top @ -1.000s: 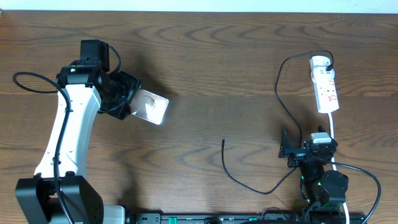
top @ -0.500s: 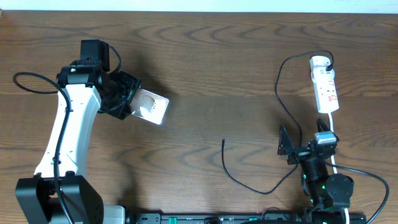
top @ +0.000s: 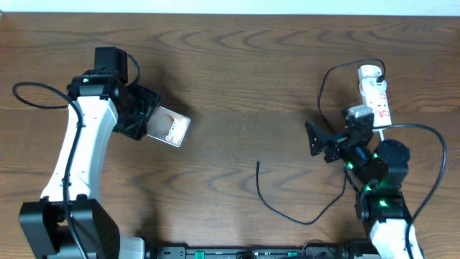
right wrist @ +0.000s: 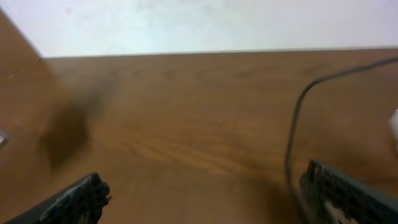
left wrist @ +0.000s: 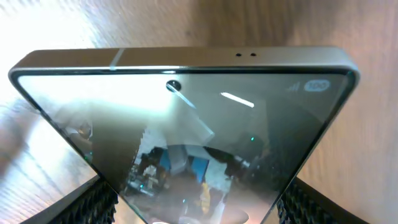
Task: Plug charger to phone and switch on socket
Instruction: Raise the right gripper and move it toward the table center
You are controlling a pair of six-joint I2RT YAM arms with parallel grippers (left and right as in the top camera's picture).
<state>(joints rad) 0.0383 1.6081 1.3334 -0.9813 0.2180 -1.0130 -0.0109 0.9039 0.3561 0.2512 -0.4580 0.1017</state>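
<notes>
Left gripper (top: 147,119) clamps phone (top: 171,127), upper left; right gripper (top: 321,142) gapes empty, right side; advise seizing charger (top: 259,176) close behind its tip, lower centre.

Overhead, the left gripper (top: 146,119) covers the phone's (top: 171,128) left end, and the left wrist view crops the other end at its bottom edge. Near the far right corner, the right arm (top: 363,133) hides little of the socket's (top: 374,88) near end. Its switches are too small to read. The right wrist view is blurred, and the charger (right wrist: 297,118) is just a smear.
</notes>
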